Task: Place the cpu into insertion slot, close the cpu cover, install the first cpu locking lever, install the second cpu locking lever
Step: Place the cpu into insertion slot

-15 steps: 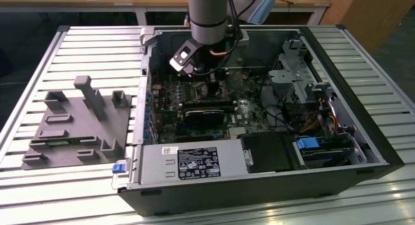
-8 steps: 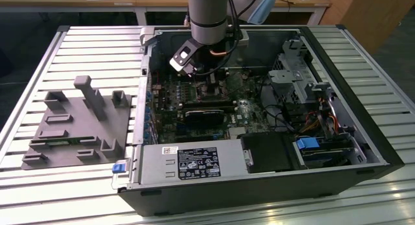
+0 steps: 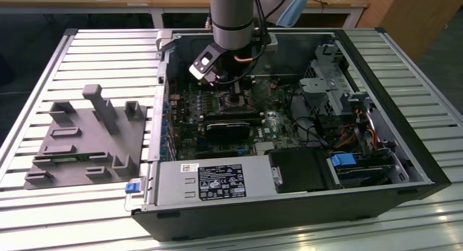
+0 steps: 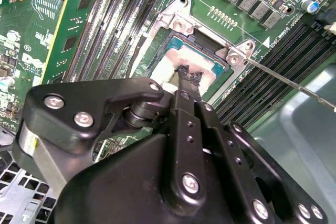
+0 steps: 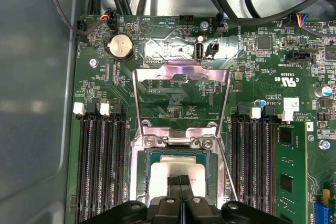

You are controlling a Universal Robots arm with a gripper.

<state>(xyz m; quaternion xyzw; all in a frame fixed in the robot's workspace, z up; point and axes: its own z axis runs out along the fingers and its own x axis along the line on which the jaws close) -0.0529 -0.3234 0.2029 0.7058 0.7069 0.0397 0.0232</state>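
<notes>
Silver cpu (image 5: 167, 170) sits in the insertion slot (image 5: 138, 182), at the case's (image 3: 289, 221) 10 o'clock in the exterior view. The clenched gripper (image 5: 179, 181) touches it, and the cpu cover (image 5: 181, 72) is not yet closed.

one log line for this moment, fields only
cpu: in insertion slot | cpu cover: open, tipped back over board | gripper: shut, tips over cpu top | arm: inside pc case

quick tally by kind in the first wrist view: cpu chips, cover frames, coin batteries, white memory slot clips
shiny silver square cpu: 1
thin silvery metal cpu cover frame: 1
round silver coin battery: 1
white memory slot clips: 4
total: 7
</notes>
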